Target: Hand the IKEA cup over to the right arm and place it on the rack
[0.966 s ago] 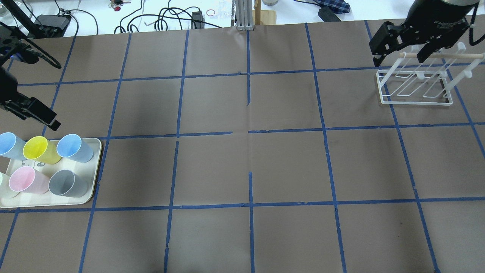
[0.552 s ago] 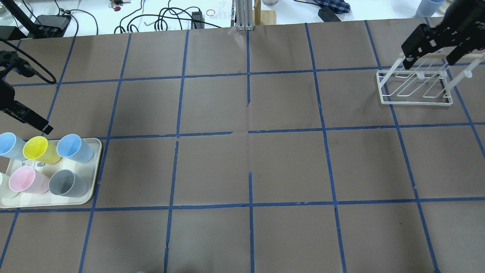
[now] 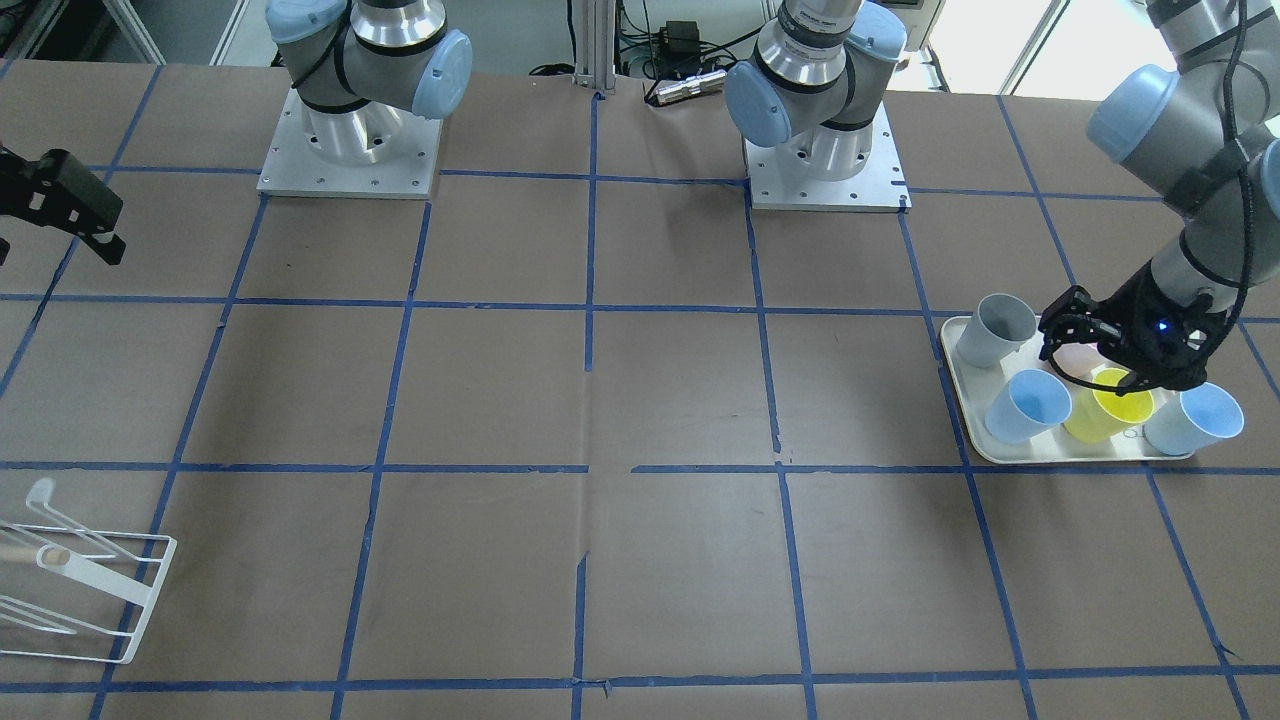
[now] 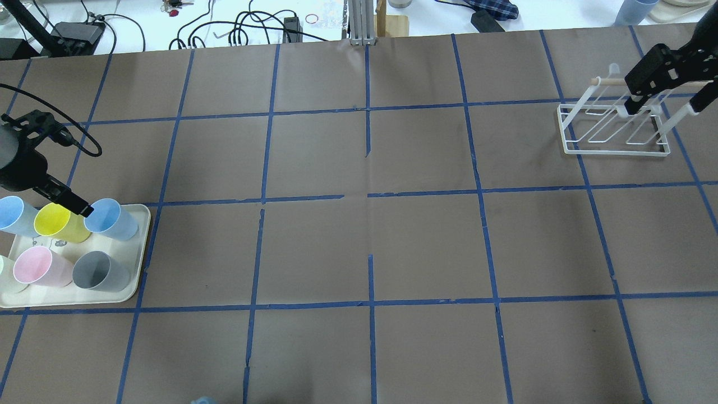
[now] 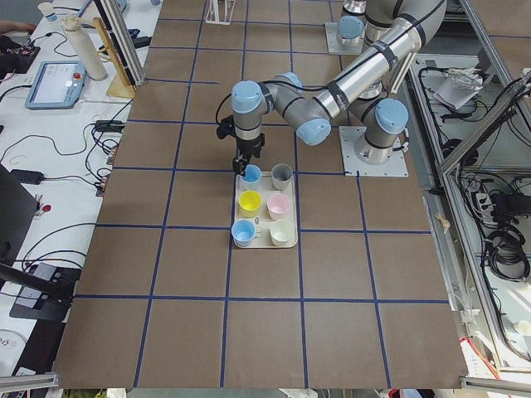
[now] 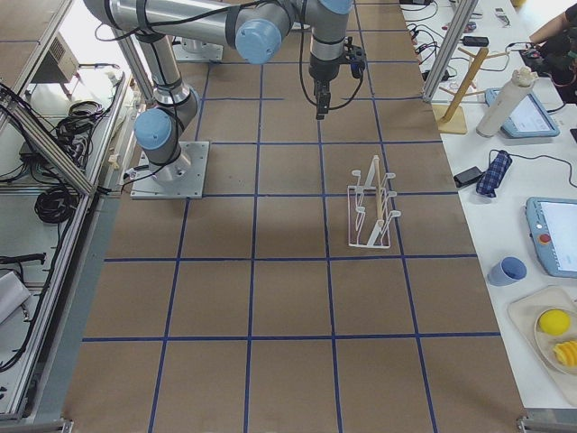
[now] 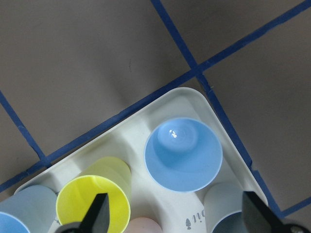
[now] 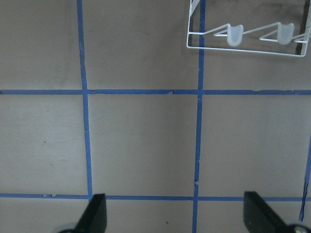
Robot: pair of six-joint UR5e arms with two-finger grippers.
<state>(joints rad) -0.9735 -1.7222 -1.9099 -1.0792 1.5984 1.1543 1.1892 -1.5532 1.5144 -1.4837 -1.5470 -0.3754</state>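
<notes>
Two pale blue IKEA cups stand in a cream tray (image 4: 137, 283): one (image 4: 110, 219) at its far right corner, the other (image 4: 12, 216) at the left edge. My left gripper (image 4: 76, 203) hovers over the tray, open and empty. In the left wrist view the corner blue cup (image 7: 183, 154) lies ahead, between the lines of the spread fingers (image 7: 99, 213). It also shows in the front view (image 3: 1030, 405), beside the left gripper (image 3: 1118, 360). My right gripper (image 4: 666, 101) is open and empty high over the table, to the side of the white wire rack (image 4: 614, 128), which also shows in the right wrist view (image 8: 248, 36).
The tray also holds a yellow cup (image 4: 56, 221), a pink cup (image 4: 39, 266), a grey cup (image 4: 98, 272) and a pale cup (image 4: 4, 275) at the frame edge. Another blue cup (image 4: 634, 11) stands on the white bench beyond the table. Cables lie there too.
My left gripper has moved toward me, over the tray's far edge, next to the corner blue cup. My right gripper has moved right, toward the table's end, and stays open.
</notes>
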